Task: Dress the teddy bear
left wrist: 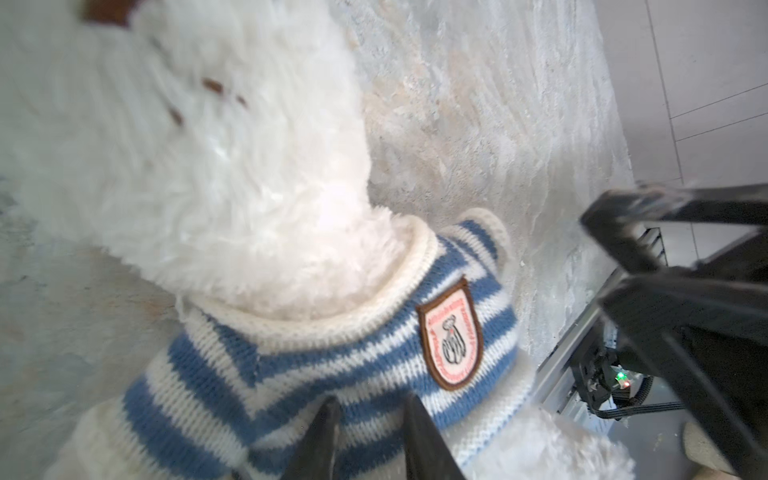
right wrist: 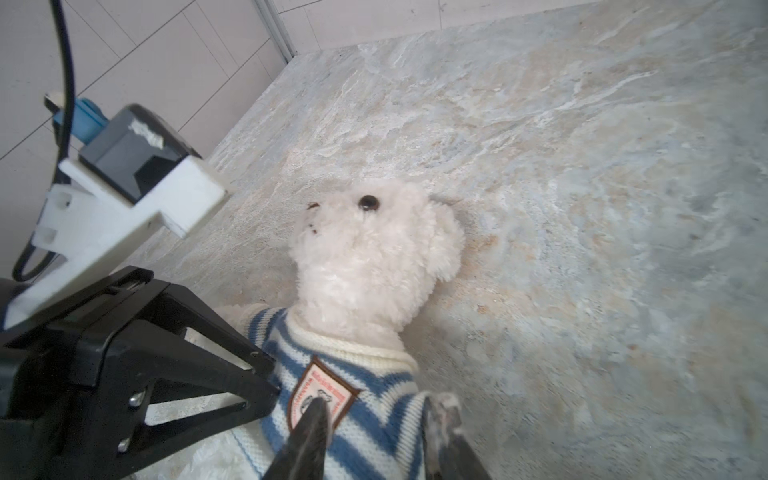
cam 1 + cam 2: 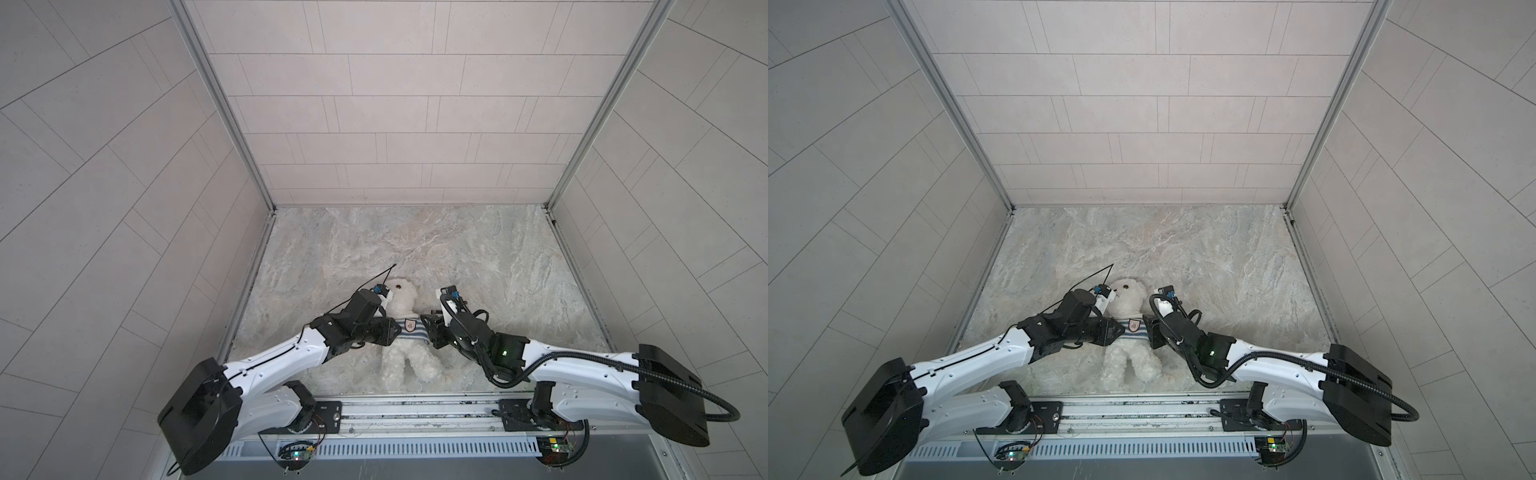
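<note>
**Bear on its back, a gripper at each flank of the shirt**

In both top views the bear (image 3: pixel 405 301) lies low and centre on the table (image 3: pixel 498 270). Its long axis runs up and down the frame, head up-frame and legs down-frame. The shirt (image 3: pixel 409 330) is already round its torso. The left gripper (image 3: pixel 390 330) comes in from frame left and the right gripper (image 3: pixel 428 328) from frame right. Both stand crosswise to that axis, touching the shirt and equally near.

In the left wrist view the jaws are part open, with the stripes running across the gap between them, so they do not look closed on the shirt. In the right wrist view the jaws are part open astride the knit, and I cannot tell whether they clamp it. Any further tug would likely run down-frame, along the body.
</note>
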Action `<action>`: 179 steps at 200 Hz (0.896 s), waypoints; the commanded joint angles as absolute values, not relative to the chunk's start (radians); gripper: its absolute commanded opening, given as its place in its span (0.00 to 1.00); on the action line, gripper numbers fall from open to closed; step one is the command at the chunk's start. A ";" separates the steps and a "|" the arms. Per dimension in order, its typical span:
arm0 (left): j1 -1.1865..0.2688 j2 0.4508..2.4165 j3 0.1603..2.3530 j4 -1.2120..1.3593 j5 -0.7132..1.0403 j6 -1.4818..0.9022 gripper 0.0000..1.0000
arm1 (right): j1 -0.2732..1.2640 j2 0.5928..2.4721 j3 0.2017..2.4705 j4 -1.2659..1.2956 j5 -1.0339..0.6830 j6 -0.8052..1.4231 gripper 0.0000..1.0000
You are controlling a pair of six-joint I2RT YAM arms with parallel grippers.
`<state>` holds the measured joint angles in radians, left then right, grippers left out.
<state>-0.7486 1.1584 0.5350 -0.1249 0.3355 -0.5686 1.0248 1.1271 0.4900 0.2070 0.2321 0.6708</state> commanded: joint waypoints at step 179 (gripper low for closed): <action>-0.663 1.205 0.448 -0.120 0.272 -0.543 0.17 | 0.959 1.276 0.519 0.263 0.067 0.609 0.38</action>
<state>-0.6762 1.1877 0.4763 -0.0669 0.3157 -0.5632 0.9611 1.2465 0.4786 0.1982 0.1112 0.6224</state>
